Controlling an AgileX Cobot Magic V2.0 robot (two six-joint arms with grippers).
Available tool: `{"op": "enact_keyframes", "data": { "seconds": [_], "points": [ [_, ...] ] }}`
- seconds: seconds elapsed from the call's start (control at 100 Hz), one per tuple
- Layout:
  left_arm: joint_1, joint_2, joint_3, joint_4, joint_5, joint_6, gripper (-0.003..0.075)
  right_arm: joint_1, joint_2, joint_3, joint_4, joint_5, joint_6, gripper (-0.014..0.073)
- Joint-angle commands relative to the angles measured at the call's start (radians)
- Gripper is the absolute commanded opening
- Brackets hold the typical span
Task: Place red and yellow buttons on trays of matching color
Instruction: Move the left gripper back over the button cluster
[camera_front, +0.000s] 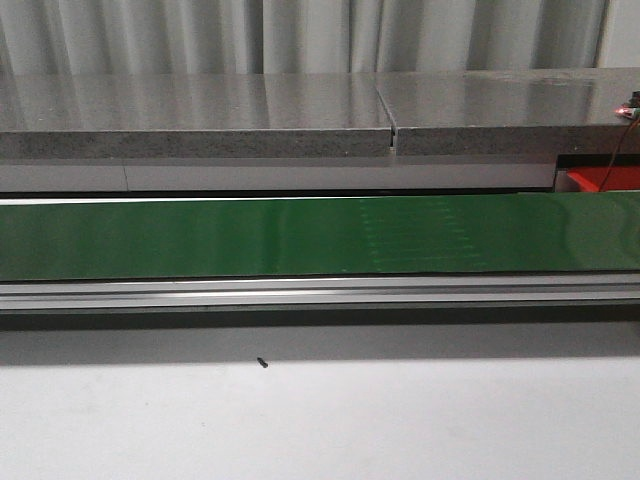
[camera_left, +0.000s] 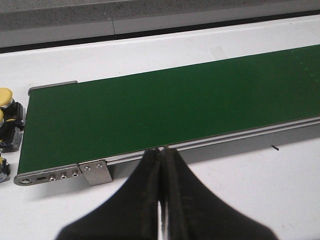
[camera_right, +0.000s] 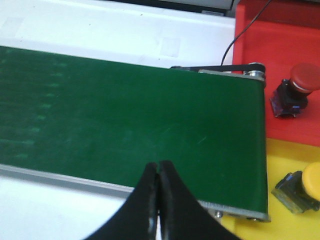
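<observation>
In the right wrist view a red button (camera_right: 299, 85) lies on the red tray (camera_right: 280, 40) and a yellow button (camera_right: 302, 187) lies on the yellow tray (camera_right: 290, 155), both just past the end of the green belt (camera_right: 125, 120). My right gripper (camera_right: 158, 165) is shut and empty over the belt's near edge. In the left wrist view yellow-capped buttons (camera_left: 7, 100) stand beside the belt's other end (camera_left: 150, 110). My left gripper (camera_left: 162, 150) is shut and empty at the belt's near rail. Neither gripper shows in the front view.
The green conveyor belt (camera_front: 320, 235) runs across the front view with an aluminium rail (camera_front: 320, 292) along its near side. A grey stone ledge (camera_front: 300, 120) rises behind it. A corner of the red tray (camera_front: 600, 180) shows at right. A small dark speck (camera_front: 262, 363) lies on the white table.
</observation>
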Motion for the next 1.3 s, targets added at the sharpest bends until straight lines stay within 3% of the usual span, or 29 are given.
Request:
{"op": "enact_keyframes", "data": {
  "seconds": [0.0, 0.31, 0.55, 0.63, 0.95, 1.29],
  "points": [
    [-0.007, 0.004, -0.026, -0.019, -0.067, -0.004, -0.0020, 0.005, -0.083, 0.027, 0.029, -0.084, -0.009, -0.0058],
    [-0.007, 0.004, -0.026, -0.017, -0.072, -0.004, -0.0020, 0.005, -0.363, 0.127, 0.035, -0.074, -0.009, -0.0058],
    [0.015, 0.031, -0.035, 0.017, -0.124, -0.061, -0.0020, 0.005, -0.403, 0.127, 0.035, -0.077, -0.009, -0.0058],
    [0.040, 0.078, -0.058, 0.070, -0.133, -0.123, -0.0020, 0.005, -0.403, 0.127, 0.035, -0.077, -0.009, -0.0058],
    [0.084, 0.372, -0.231, 0.101, -0.168, -0.143, -0.0020, 0.005, -0.402, 0.127, 0.035, -0.076, -0.009, -0.0058],
    [0.320, 0.647, -0.374, 0.064, -0.195, -0.219, -0.0020, 0.005, -0.402, 0.127, 0.035, -0.076, -0.009, -0.0058]
  ]
}}
